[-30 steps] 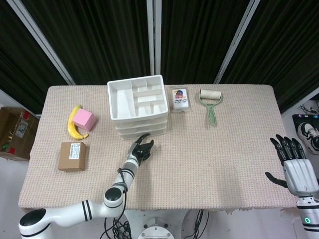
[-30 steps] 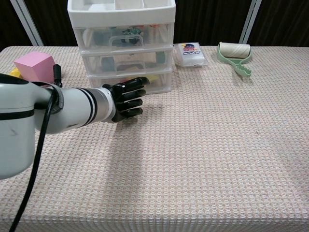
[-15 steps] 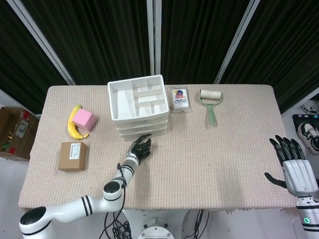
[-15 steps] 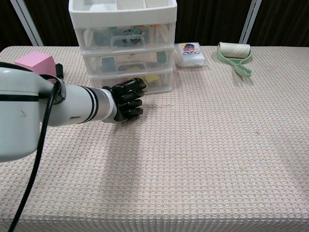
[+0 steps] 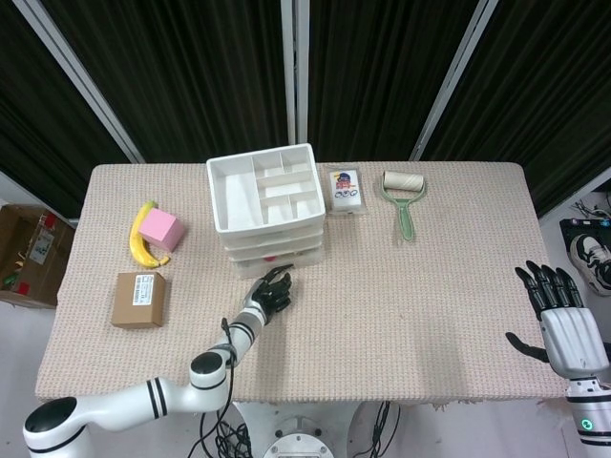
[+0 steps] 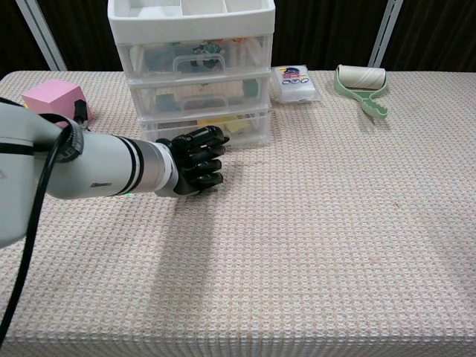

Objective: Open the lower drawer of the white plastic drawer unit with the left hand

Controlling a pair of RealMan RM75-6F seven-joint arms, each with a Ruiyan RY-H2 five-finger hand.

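The white plastic drawer unit point(image 5: 267, 225) point(image 6: 190, 26) stands at the back middle of the table, with three clear drawers under an open top tray. Its lower drawer point(image 5: 286, 262) point(image 6: 249, 128) sticks out a little past the two above it, and a red and a yellow item show inside. My left hand point(image 5: 270, 291) point(image 6: 195, 160) is at that drawer's front, fingers curled onto its handle. My right hand point(image 5: 563, 310) hovers open off the table's right edge, seen only in the head view.
Left of the unit lie a banana point(image 5: 141, 248), a pink cube point(image 5: 159, 228) point(image 6: 52, 99) and a cardboard box point(image 5: 138, 299). Right of it are a small packet point(image 5: 345, 190) point(image 6: 295, 82) and a green lint roller point(image 5: 403, 196) point(image 6: 361, 85).
My left hand has drawn back toward the table's front, and the lower drawer has slid out a little with it. The right hand has stayed put.
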